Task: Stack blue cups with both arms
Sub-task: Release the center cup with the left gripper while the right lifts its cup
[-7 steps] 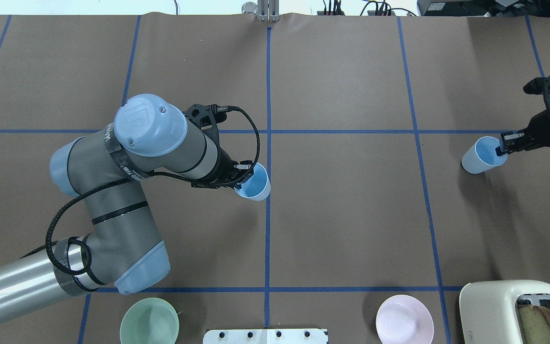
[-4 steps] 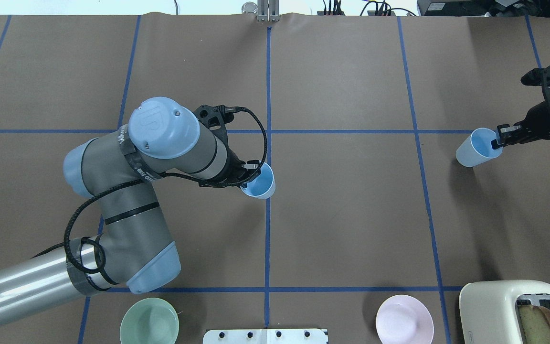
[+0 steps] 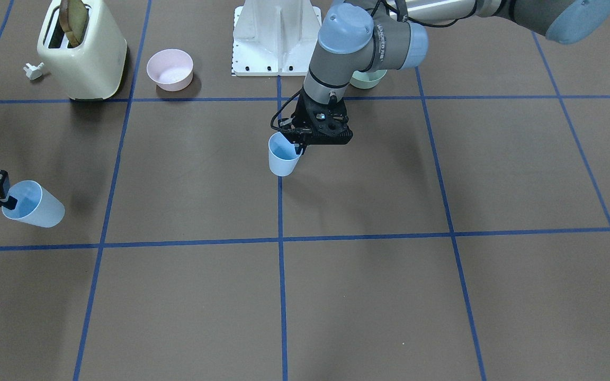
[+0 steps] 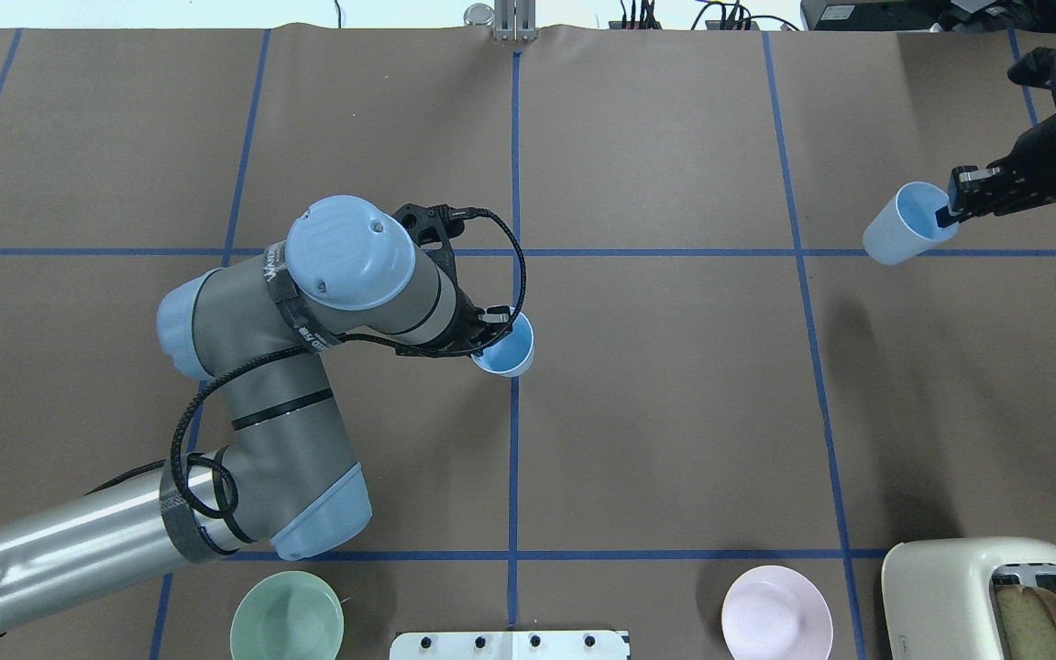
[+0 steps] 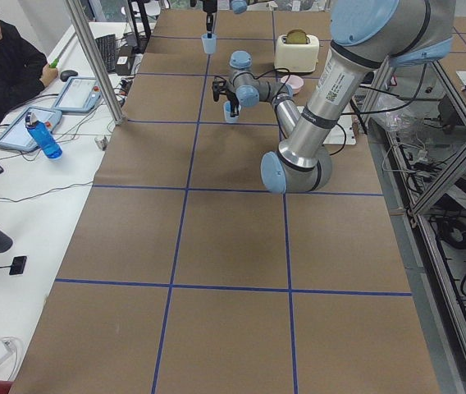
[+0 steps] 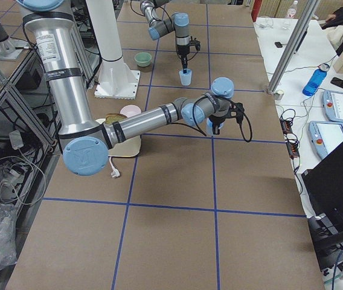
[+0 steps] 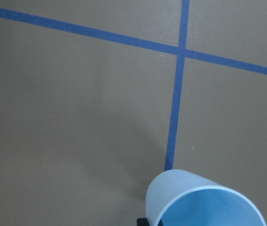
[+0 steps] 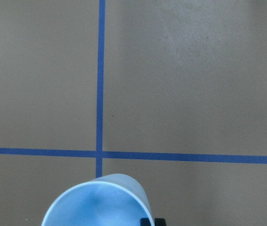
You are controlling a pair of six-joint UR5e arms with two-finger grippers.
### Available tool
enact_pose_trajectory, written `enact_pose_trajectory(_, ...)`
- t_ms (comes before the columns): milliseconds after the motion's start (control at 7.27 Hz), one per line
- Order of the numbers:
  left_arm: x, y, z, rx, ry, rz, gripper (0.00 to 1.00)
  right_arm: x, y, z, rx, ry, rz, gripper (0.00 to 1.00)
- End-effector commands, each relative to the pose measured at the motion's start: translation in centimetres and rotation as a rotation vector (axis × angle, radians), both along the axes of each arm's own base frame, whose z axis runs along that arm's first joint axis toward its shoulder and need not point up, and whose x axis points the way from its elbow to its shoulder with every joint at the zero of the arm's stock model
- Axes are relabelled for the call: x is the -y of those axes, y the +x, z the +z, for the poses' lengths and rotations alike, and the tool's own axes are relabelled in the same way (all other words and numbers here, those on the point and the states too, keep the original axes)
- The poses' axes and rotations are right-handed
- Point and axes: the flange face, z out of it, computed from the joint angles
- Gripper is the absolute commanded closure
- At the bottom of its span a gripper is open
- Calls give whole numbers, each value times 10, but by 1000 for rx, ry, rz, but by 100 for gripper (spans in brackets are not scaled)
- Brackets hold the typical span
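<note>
**Each end effector holds one blue cup by the rim, the two cups well apart**

The left end effector (image 4: pixel 489 323) is closed on the rim of the first blue cup (image 4: pixel 505 346). One finger goes inside the cup and the other presses on the outside wall. This cup hangs just under the end effector, almost upright with its mouth up, over a blue tape line (image 4: pixel 514 458) of the brown bench (image 4: pixel 675 412). Inside it I see only the bright blue wall and the dark finger. If its base touches the bench, I cannot tell.

The right end effector (image 4: pixel 950 209) grips the second blue cup (image 4: pixel 899 229) in the same way, with one finger inside the mouth. This cup is tilted: its mouth is at the end effector and its base points away from it, toward the left end effector. Its shadow lies apart from it on the bench, so the cup is in the air. Only the finger is seen inside it.

On the robot's side of the left end effector, well apart from it, stands a green bowl (image 4: pixel 288 616); it shows only its own pale green inside. A pink bowl (image 4: pixel 776 612) stands at the same edge of the bench, sideways between the two end effectors, and shows only its pink inside. On the robot's side of the right end effector, also well apart, is a cream toaster (image 4: pixel 950 596) with a slice of bread (image 4: pixel 1032 623) standing in one slot.
</note>
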Motion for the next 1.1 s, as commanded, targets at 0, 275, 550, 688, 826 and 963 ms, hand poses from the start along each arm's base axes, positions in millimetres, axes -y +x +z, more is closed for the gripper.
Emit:
enact_pose_trajectory(0, -5, 7, 3, 9, 0, 6, 100, 9, 1, -30, 0, -11, 6, 100)
enact_pose_trajectory(275, -10, 16, 7, 23, 14, -5, 100, 10, 1, -31, 0, -11, 6, 100)
enact_pose_trajectory(550, -12, 17, 6, 18, 17, -2, 100, 11, 1, -35, 4, -6, 6, 100)
enact_pose_trajectory(688, -13, 16, 5, 12, 21, 1, 62, 12, 2, -35, 4, -6, 8, 100)
enact_pose_trajectory(826, -13, 14, 2, 7, 30, -1, 1, 12, 2, -35, 3, -5, 7, 100)
enact_pose_trajectory(963, -15, 8, -5, -8, 39, 4, 1, 10, 3, -39, 16, -5, 2, 100)
